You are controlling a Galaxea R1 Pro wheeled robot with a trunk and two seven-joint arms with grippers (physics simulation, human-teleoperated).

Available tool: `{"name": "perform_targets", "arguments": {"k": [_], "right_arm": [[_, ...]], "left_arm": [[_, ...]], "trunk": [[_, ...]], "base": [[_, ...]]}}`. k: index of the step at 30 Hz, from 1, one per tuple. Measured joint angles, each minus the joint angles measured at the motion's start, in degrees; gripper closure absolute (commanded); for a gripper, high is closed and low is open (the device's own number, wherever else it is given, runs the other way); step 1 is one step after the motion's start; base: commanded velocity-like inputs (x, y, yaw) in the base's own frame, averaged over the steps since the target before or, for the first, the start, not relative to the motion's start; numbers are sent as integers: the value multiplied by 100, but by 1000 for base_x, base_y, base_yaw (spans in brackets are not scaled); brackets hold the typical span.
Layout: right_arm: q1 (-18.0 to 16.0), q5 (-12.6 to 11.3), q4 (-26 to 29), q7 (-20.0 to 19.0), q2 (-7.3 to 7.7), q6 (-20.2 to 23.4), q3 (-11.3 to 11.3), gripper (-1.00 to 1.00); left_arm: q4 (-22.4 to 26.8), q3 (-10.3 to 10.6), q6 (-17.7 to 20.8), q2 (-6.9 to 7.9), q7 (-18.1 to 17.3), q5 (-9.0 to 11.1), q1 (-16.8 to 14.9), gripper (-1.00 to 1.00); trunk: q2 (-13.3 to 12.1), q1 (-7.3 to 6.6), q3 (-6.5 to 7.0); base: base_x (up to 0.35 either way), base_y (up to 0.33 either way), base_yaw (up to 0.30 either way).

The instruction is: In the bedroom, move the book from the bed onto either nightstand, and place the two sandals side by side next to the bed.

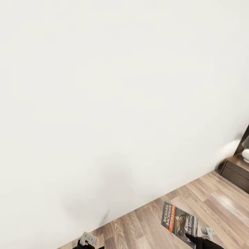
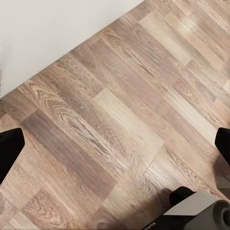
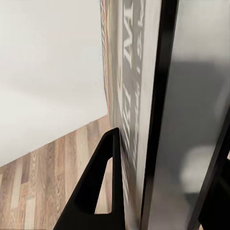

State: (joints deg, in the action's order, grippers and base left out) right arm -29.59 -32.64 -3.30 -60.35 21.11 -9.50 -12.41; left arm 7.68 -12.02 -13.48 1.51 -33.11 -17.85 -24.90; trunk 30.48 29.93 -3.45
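We're facing a plain white wall (image 1: 103, 86) that takes up most of the head view, with the brown wood-plank floor (image 1: 148, 224) running in a slanted band along the bottom. Down at the lower left, our left gripper (image 1: 88, 240) just pokes into view, a pale grey piece on a dark body. From the left wrist camera its two dark fingertips (image 2: 9, 148) sit far out at the edges of the picture with bare planks (image 2: 115, 120) between them, so the jaws are spread wide and hold nothing.

Moving right, the book (image 1: 180, 223) hangs above the floor, cover toward us, white lettering and an orange band plain to read, tilted on a slant. Our right gripper (image 1: 195, 238) has it pinched at its lower corner. The right wrist camera looks straight along the book's (image 3: 127, 96) cover, with a dark finger (image 3: 98, 187) pressed to the printed side and the book's edge running past it; the jaws are closed onto it.

At the far right edge sits a dark brown nightstand (image 1: 238, 171) against the wall, a white lamp base (image 1: 246, 155) on top, well apart from the book.
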Motion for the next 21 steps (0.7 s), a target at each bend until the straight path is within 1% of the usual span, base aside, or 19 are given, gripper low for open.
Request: {"name": "perform_targets", "arguments": {"k": [10, 14, 21], "right_arm": [[0, 2, 0, 9, 0, 1, -8, 100], [0, -2, 1, 1, 0, 0, 5, 100], [1, -2, 1, -8, 1, -1, 2, 100]], "left_arm": [[0, -7, 1, 1, -3, 0, 0, -100], [-1, -8, -6, 3, -3, 0, 0, -100], [-2, -7, -8, 0, -2, 0, -1, -100]], "trunk": [[0, -1, 0], [-1, 2, -5], [-1, 3, -29]], "base": [[312, 0, 0], [110, 0, -50], [14, 0, -213]]}}
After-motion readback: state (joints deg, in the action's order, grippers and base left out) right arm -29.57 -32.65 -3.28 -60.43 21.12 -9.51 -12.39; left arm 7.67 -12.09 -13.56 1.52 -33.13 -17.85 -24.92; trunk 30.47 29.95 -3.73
